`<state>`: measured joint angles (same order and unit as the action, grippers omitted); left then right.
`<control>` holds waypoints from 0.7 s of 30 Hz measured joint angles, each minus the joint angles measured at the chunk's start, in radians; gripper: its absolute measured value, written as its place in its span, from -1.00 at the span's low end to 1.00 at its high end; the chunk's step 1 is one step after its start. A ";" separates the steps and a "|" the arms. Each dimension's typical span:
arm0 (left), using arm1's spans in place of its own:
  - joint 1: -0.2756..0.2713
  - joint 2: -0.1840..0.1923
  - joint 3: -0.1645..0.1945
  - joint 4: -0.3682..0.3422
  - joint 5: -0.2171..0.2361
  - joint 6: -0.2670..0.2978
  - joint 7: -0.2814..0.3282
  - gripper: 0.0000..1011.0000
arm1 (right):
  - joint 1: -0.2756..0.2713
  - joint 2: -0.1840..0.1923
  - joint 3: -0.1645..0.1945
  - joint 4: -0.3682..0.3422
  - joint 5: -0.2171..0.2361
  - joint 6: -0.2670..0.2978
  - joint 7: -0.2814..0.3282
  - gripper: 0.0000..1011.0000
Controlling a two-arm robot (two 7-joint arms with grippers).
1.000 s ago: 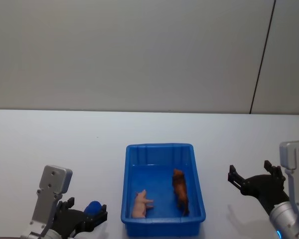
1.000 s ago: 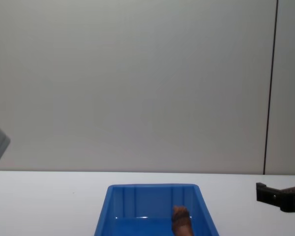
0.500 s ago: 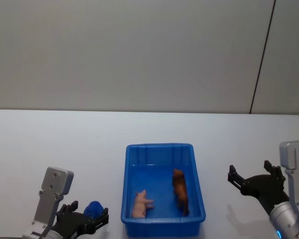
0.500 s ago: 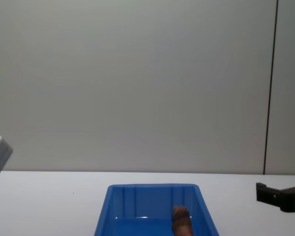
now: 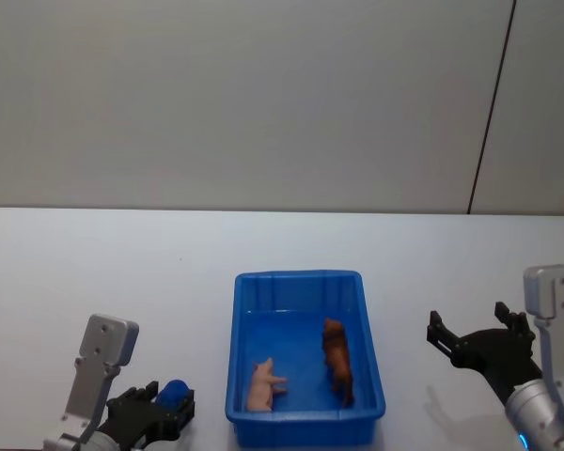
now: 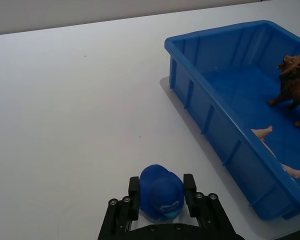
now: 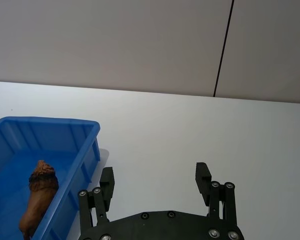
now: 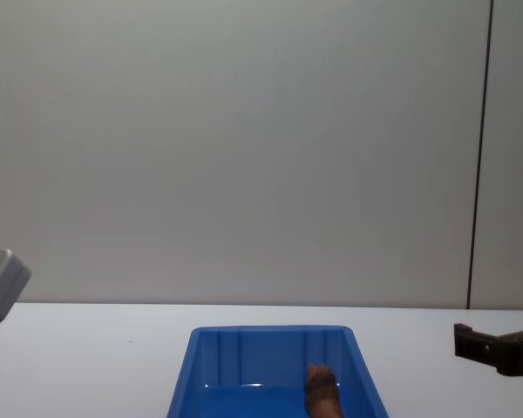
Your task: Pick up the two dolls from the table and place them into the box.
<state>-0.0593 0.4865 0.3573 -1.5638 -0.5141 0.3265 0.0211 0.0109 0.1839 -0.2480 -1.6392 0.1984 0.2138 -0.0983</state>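
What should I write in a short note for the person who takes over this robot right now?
Left gripper: low over the table, left of the box, closing on a small blue thing; what it is cannot be told.
Right gripper: open and holding nothing, over the table right of the box.
Brown doll: standing inside the box, right side.
Pink doll: lying inside the box, left side near the front.
Done: the brown and pink dolls are in the box.
Left: grip the blue thing, lift it and place it in the box.
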 joint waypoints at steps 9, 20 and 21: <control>-0.016 -0.013 -0.002 0.013 0.010 0.006 -0.006 -0.39 | 0.000 0.000 0.000 0.000 0.000 0.000 0.000 0.98; -0.025 -0.021 -0.004 -0.002 0.033 -0.009 -0.016 -0.56 | 0.000 0.000 0.000 0.000 0.000 0.000 0.000 0.98; -0.026 -0.021 -0.005 -0.006 0.038 -0.014 -0.019 -0.57 | 0.000 0.000 0.000 0.000 0.000 0.000 0.000 0.98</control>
<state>-0.0856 0.4655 0.3527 -1.5701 -0.4764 0.3127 0.0019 0.0110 0.1839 -0.2480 -1.6392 0.1984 0.2138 -0.0983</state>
